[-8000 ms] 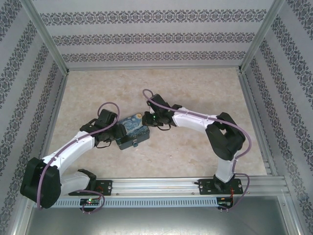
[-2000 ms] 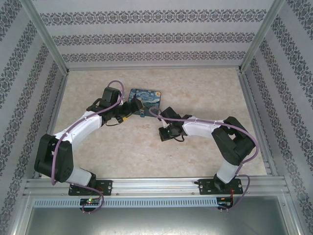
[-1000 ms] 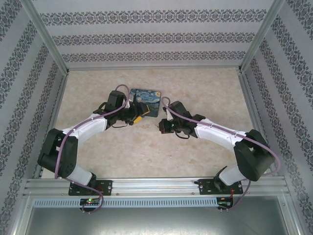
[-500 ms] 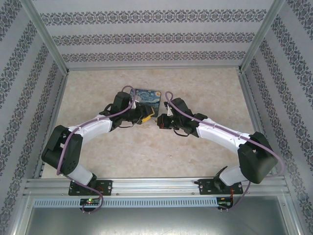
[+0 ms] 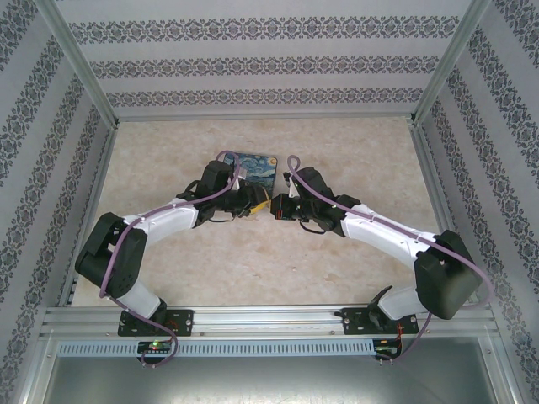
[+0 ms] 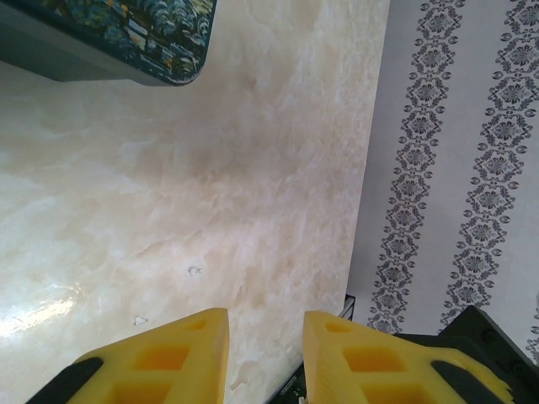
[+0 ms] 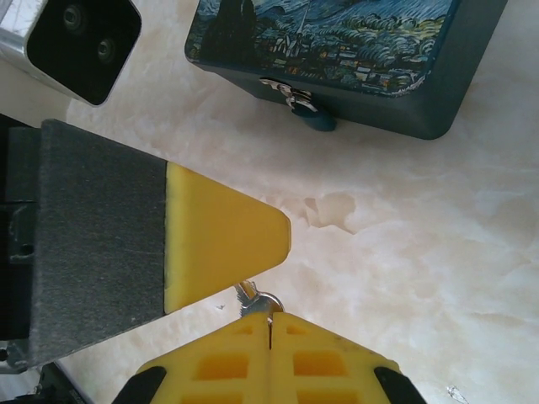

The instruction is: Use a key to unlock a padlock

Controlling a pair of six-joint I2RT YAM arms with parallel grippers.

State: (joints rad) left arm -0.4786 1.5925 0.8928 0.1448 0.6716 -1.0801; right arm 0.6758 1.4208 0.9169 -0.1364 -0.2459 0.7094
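Marbled table point(image 5: 253, 261) carries the box point(image 7: 337, 42), upper middle of the top view. Left gripper point(image 6: 265, 353) holds nothing, its jaws narrowly apart. Right gripper point(image 7: 269, 345) is pressed together. The padlock point(image 7: 310, 116) hangs on the box front, top centre of the right wrist view; the key point(image 7: 253, 296) is pinched in the right tips, low centre.

Likely risk: the left finger, just beside so thinly held a key, nudges it askew or loose.

Right wrist view gives padlock and key; left wrist view gives the left gap.
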